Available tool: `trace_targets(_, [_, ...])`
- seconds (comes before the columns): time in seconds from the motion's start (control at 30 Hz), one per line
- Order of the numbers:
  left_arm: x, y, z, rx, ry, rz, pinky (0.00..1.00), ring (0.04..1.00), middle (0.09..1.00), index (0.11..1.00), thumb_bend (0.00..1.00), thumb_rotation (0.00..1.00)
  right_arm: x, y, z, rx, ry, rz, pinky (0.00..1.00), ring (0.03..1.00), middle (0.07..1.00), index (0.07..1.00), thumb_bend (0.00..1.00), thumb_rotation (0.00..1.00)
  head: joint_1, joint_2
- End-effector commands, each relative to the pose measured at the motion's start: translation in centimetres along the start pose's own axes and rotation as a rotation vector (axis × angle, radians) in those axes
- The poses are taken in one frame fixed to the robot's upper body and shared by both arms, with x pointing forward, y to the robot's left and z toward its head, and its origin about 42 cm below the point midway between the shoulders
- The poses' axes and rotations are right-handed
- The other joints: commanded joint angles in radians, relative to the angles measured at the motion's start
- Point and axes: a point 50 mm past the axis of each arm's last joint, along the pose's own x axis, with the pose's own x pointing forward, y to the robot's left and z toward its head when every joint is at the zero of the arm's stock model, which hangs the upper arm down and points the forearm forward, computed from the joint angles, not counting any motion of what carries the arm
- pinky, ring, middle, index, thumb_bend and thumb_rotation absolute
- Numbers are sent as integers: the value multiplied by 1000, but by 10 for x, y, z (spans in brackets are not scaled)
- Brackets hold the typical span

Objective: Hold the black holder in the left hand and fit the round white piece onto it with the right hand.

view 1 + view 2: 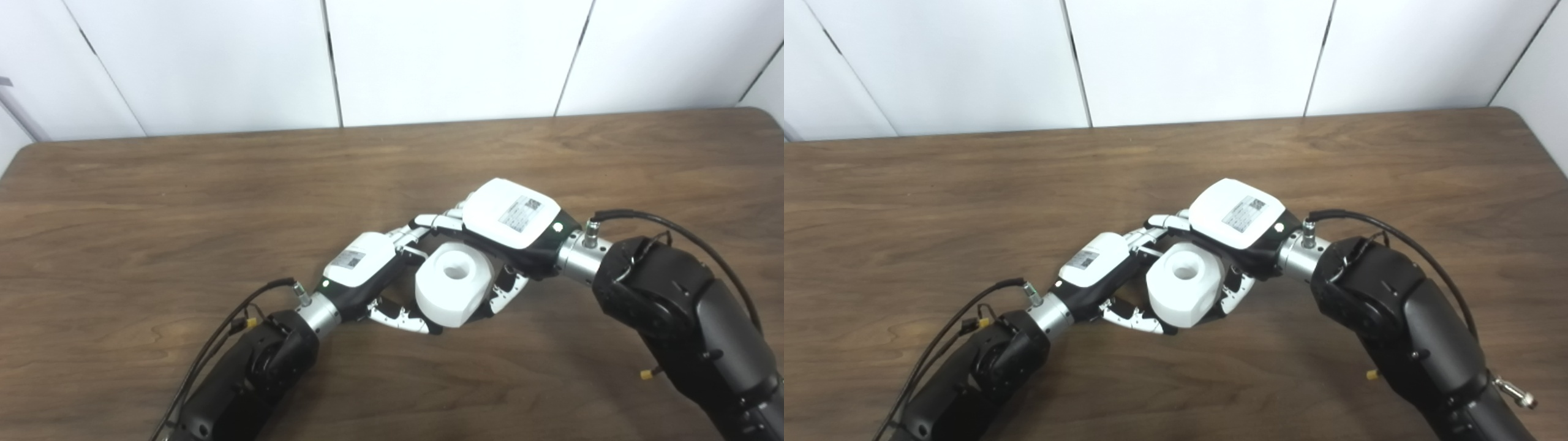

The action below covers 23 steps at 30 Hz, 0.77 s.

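The round white piece (454, 283) sits between the two hands, low over the tabletop (184, 202), with its centre hole facing up. The right hand (511, 223) arches over it from its far side, fingers reaching down around the piece's edge and thumb on the near side, so it appears to be grasping the piece. The left hand (361, 269) lies just beside the piece, fingers curled toward it and under its near edge. The black holder cannot be made out; if the left hand grips it, it is hidden behind that hand and beneath the white piece, so I cannot tell what that hand is clenched on.

My reading is that the fitting step itself is under way. The next move calls for the right hand to press the piece squarely down, hole aligned, while the left hand braces underneath without shifting.
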Motion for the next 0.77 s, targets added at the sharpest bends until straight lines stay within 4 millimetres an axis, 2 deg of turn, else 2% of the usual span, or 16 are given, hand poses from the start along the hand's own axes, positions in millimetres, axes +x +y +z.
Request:
trace_targets(0.0, [-16,-34,-16,4,116,-179,912,991,976,488,523,72,0,-19,-1,-30,-7,-73,725,722,783,904,953,223,1,1])
trace_targets(0.17, [-17,-35,-17,6,115,-181,912,992,979,488,523,72,-1,-23,-5,-27,14,-50,742,739,797,966,954,233,-13,-4])
trace_targets(0.2, [-17,-35,-17,6,113,-180,911,990,979,488,523,72,-3,-26,-8,-33,35,-20,711,742,803,969,978,222,-15,-6])
trace_targets(0.4, [-19,-33,-18,4,113,-177,912,983,976,488,523,70,-18,-44,-35,-82,149,161,740,838,936,1000,1000,214,-25,-11])
trace_targets(0.63, [-21,-32,-20,4,125,-180,925,993,977,488,524,69,-36,-51,-63,-124,290,323,737,880,972,1000,989,151,-27,-17])
trace_targets(0.73, [-21,-33,-21,6,120,-182,919,991,977,489,523,70,-45,-54,-75,-98,352,297,679,858,930,979,943,72,-25,-19])
